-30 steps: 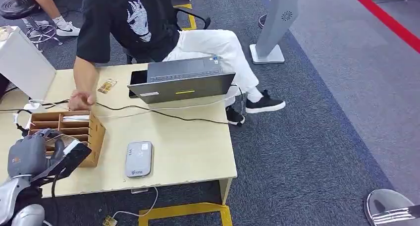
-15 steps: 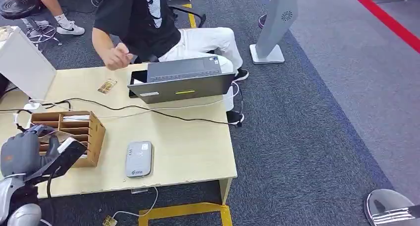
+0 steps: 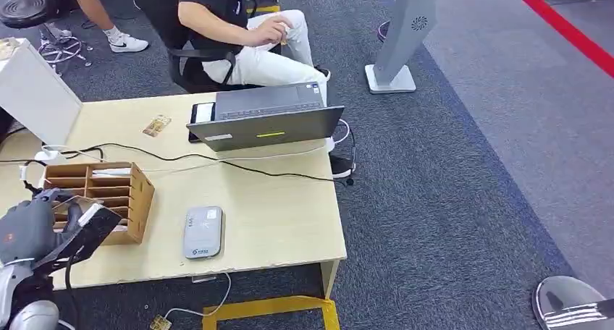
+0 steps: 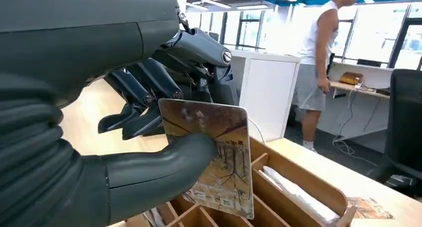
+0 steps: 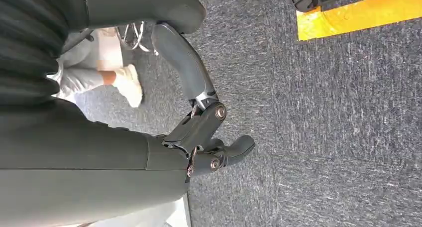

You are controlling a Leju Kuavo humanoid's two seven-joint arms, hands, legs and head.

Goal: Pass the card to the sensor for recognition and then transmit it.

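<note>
At the table's near left corner the left hand (image 3: 32, 229) grasps the card (image 4: 214, 157), pinned between the thick thumb and the darker fingers (image 4: 144, 95), upright over the wooden organizer (image 3: 108, 189). The organizer sits on the pale table (image 3: 275, 221) with a white slip in one upper slot. Just to its right lies the grey sensor (image 3: 203, 231), flat, apart from the organizer. Behind it a black cable (image 3: 239, 167) crosses the table in front of the laptop (image 3: 264, 124). A seated person (image 3: 246, 33) is turned sideways beyond the laptop. The right hand (image 5: 209, 137) hangs over the carpet, fingers loosely curled, holding nothing.
</note>
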